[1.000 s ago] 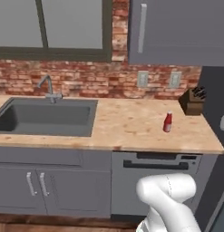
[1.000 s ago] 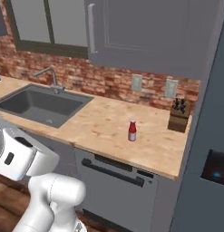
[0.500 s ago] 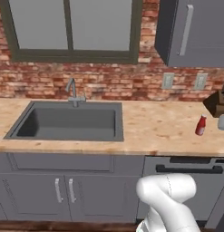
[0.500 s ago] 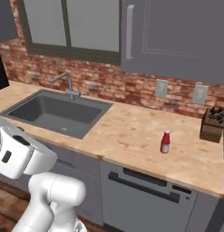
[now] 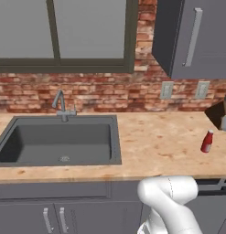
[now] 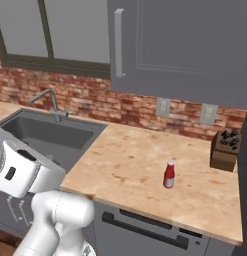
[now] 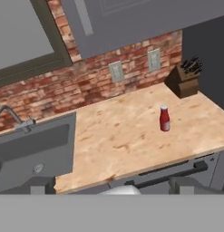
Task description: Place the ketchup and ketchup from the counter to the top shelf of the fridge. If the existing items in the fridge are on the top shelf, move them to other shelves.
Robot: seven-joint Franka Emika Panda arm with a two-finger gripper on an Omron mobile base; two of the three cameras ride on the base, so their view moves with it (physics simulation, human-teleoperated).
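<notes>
**Brick-backed kitchen, one red bottle out on the worktop**

Tan wood-grain counter runs right across the frame over grey cabinets, and nearest the camera the white arm curls up from the base in both base views. In the hand view the two dark fingertips poke up far apart at the bottom edge, so the gripper is spread wide with nothing between its jaws, well short of anything on the worktop.

Out past it, the ketchup stands upright, bright red with a white cap, alone on bare wood towards the right end of the counter, well apart from the dark grey sink. Beyond it, against the wall, a wooden knife block sits at the right end. Behind the sink basin a curved tap rises. Furthest back: red brick, two wall sockets, a window and grey upper cabinets.
</notes>
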